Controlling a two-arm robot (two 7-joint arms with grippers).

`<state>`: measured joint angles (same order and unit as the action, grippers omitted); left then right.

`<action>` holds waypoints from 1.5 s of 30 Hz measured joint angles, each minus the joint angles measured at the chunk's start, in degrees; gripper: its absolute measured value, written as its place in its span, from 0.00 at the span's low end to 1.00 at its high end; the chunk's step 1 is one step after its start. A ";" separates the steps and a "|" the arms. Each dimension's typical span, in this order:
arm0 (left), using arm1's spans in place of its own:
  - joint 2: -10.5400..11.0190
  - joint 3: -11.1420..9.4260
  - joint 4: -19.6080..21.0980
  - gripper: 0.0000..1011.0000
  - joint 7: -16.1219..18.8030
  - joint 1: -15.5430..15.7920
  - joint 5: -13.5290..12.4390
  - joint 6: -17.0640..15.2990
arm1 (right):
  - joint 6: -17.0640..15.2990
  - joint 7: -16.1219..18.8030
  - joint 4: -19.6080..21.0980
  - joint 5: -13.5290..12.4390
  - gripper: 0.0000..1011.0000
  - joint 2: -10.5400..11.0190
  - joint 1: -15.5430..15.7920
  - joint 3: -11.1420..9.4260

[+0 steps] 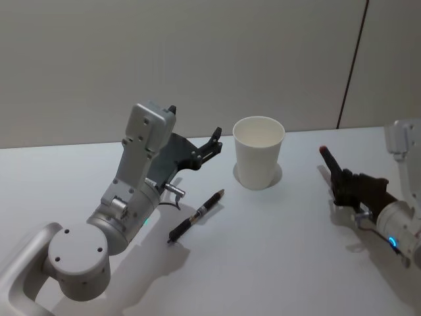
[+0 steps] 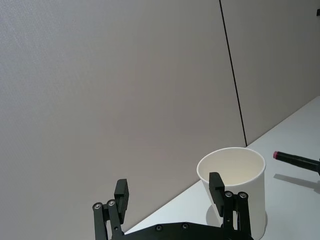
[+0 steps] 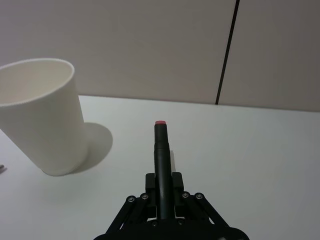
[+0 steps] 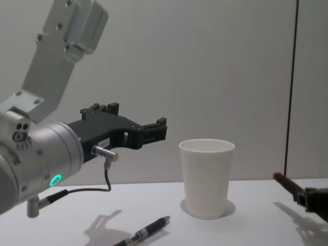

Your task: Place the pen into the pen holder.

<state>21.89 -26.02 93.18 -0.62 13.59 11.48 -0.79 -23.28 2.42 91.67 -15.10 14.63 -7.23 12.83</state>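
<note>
From the head view we look down into the pen holder [image 1: 256, 168], which stands upright on the white desk [image 1: 276, 257] and shows us its bare white inner wall. A dark pen [image 1: 196, 216] lies flat on the desk just left of the holder and apart from it, slanted with its pale tip toward the holder. The chest view adds height: the left gripper [image 2: 169, 187] hangs above that pen, clear of the desk, level with the holder's rim and pointing toward it. The left wrist view settles its fingers [image 2: 121, 195], which stand wide apart with nothing between them. Close up, the right wrist view gives us the right gripper [image 3: 163, 182], its fingers clamped on a red-tipped pen [image 3: 161, 145]. That pen juts forward over the desk, to the right of the holder and well apart from it.
</note>
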 joint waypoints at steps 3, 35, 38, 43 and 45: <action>0.00 0.00 0.00 0.99 0.00 0.00 0.00 0.00 | 1.57 0.50 0.00 0.32 0.18 0.01 -0.09 0.00; 0.00 0.00 0.00 0.99 0.00 0.00 0.00 0.00 | 29.99 12.88 -9.69 2.18 0.18 -4.27 -9.92 0.83; 0.00 0.00 0.00 0.99 0.00 0.00 0.00 0.00 | 33.98 15.19 -12.58 1.99 0.18 -5.43 -12.30 1.15; 0.00 0.00 0.00 0.99 -0.01 0.00 0.00 0.00 | 39.63 18.73 -18.01 1.64 0.18 -7.47 -16.34 1.83; 0.00 0.00 0.00 0.99 -0.01 0.00 0.00 0.00 | 41.63 19.90 -19.96 1.54 0.18 -8.13 -17.67 2.07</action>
<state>21.89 -26.03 93.18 -0.63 13.59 11.48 -0.79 18.35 22.32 71.72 -13.57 6.50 -24.90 14.90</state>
